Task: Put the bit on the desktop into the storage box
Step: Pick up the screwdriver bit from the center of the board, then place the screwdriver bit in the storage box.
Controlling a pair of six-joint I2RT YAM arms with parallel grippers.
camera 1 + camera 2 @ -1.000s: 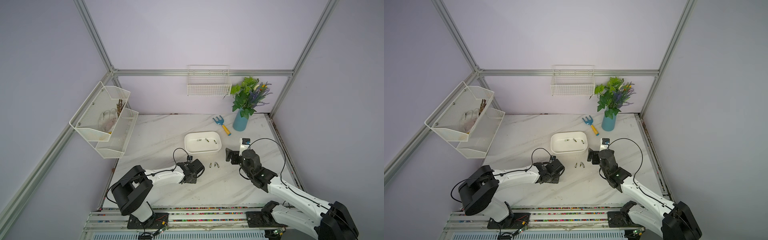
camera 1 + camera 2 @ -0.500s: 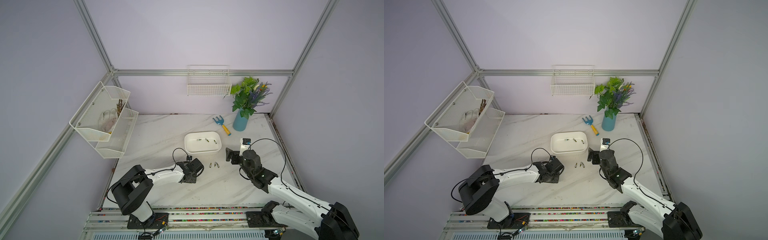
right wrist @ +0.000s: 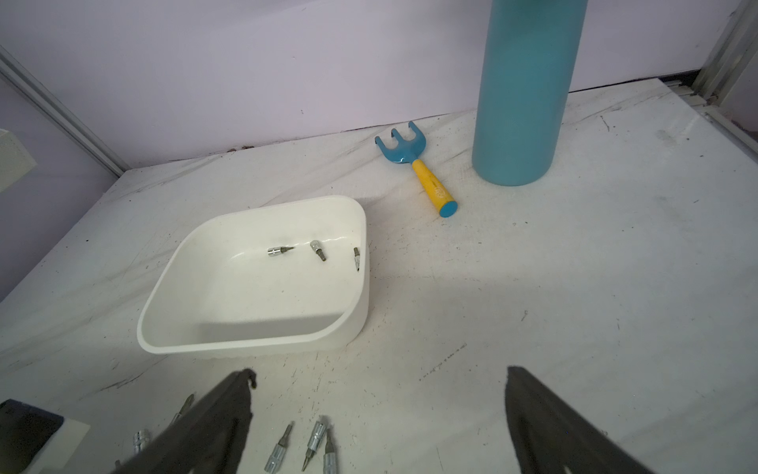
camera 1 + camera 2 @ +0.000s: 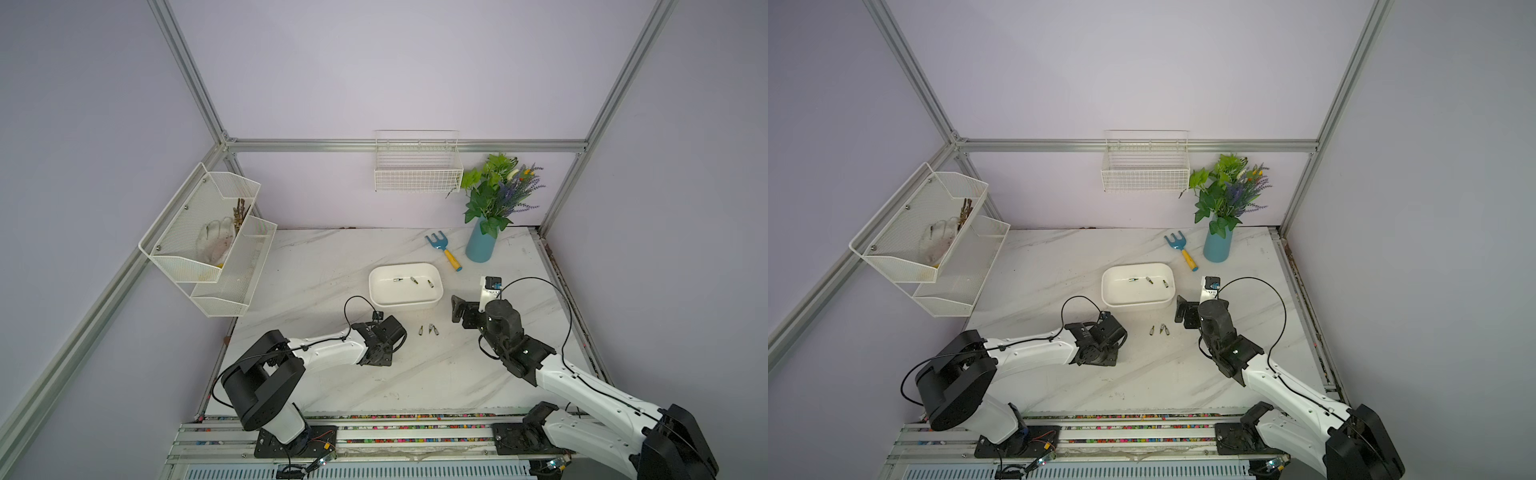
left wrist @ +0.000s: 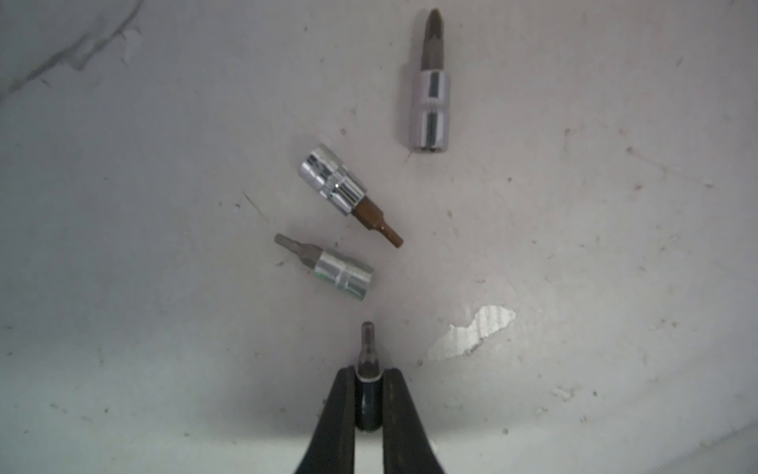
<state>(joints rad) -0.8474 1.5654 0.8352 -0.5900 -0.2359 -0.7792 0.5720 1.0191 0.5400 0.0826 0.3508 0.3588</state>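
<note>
Our left gripper (image 5: 368,383) was clamped on a small chrome-socketed steel bit (image 5: 366,353), low at the white marble desktop (image 4: 332,266) and well short of the shallow white plastic storage box (image 4: 405,303). Three loose bits (image 5: 336,191) lay just ahead of it. Our right gripper (image 3: 378,371) stood wide and empty near the box, which held three stored bits (image 4: 413,280).

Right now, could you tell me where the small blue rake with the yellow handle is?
In both top views the blue, yellow-handled rake lies flat toward the back right, between the white plastic storage box and the tall blue vase.
</note>
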